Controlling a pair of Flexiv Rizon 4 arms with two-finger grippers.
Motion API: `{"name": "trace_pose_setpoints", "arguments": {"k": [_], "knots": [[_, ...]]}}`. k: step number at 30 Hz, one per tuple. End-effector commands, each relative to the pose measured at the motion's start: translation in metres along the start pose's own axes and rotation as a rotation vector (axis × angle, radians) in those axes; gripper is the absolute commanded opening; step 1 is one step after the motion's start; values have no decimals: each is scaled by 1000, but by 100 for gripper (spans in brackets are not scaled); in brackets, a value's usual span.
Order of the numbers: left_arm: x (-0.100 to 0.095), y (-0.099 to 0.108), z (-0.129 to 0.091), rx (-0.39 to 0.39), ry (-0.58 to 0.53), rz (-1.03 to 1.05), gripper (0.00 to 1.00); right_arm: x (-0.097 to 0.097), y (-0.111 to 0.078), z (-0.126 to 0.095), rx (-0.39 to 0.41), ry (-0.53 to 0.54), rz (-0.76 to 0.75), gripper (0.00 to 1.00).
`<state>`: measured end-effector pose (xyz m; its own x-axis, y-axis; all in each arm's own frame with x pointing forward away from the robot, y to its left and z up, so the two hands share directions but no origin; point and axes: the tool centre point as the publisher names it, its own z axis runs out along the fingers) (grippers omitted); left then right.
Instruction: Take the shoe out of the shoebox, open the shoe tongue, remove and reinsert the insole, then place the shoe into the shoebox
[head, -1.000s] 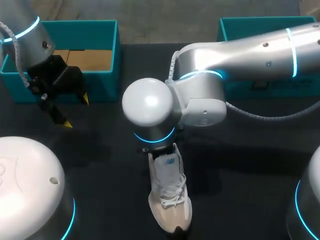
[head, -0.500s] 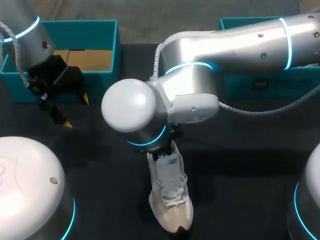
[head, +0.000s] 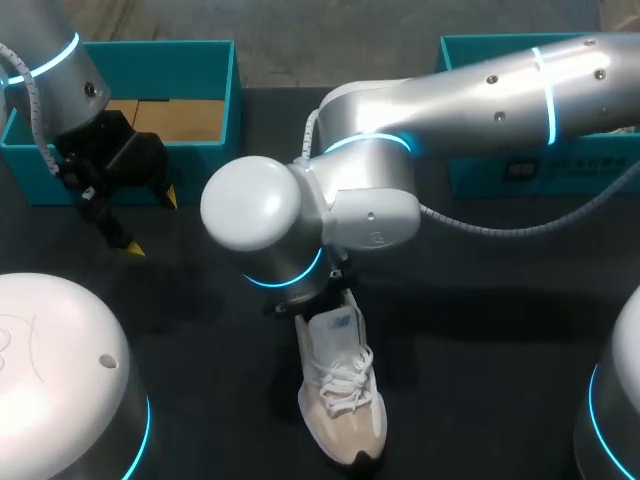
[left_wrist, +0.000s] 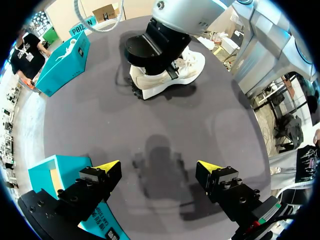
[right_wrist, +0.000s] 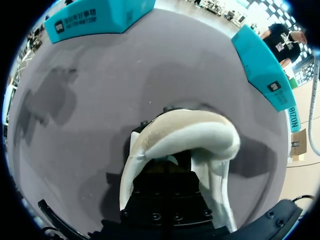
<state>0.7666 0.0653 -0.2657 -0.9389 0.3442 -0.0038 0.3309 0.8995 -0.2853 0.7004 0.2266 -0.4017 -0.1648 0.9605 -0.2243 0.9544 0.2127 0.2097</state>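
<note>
A white and beige sneaker (head: 341, 400) stands on the dark table, toe toward the front edge. My right arm comes in from the right, and its wrist (head: 290, 235) hides the shoe's heel. In the right wrist view my right gripper (right_wrist: 169, 172) reaches down into the shoe (right_wrist: 185, 132) behind the collar, its tips hidden inside. What they touch is not visible. My left gripper (head: 150, 222) hangs open in front of the teal shoebox (head: 230, 120) at the back left, holding nothing. In the left wrist view the left gripper (left_wrist: 159, 167) is over bare table, the shoe (left_wrist: 172, 75) well ahead.
A second teal box (head: 540, 175) lies at the back right, partly under my right arm. The right wrist view shows both teal boxes (right_wrist: 95, 17) (right_wrist: 262, 65) beyond the shoe. Bare table lies between the left gripper and the shoe.
My right arm's wrist has swung to the left above the shoe's heel while the gripper stays in the shoe. The shoe has barely shifted. The left arm has not moved.
</note>
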Motion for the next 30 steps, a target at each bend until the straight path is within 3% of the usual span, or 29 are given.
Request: {"name": "trace_pose_setpoints", "arguments": {"k": [1, 6, 11, 21, 30], "knots": [[1, 0, 0, -4, 0, 0, 100, 1, -8, -13, -22, 10, 406, 0], [1, 0, 0, -4, 0, 0, 100, -3, -11, -38, -43, 19, 412, 0], [1, 0, 0, -4, 0, 0, 100, -2, -11, -46, -28, 37, 403, 0], [1, 0, 0, -4, 0, 0, 100, -4, -12, 4, 120, 167, 390, 0], [1, 0, 0, -4, 0, 0, 100, -3, -13, 19, 146, 177, 387, 0]]}}
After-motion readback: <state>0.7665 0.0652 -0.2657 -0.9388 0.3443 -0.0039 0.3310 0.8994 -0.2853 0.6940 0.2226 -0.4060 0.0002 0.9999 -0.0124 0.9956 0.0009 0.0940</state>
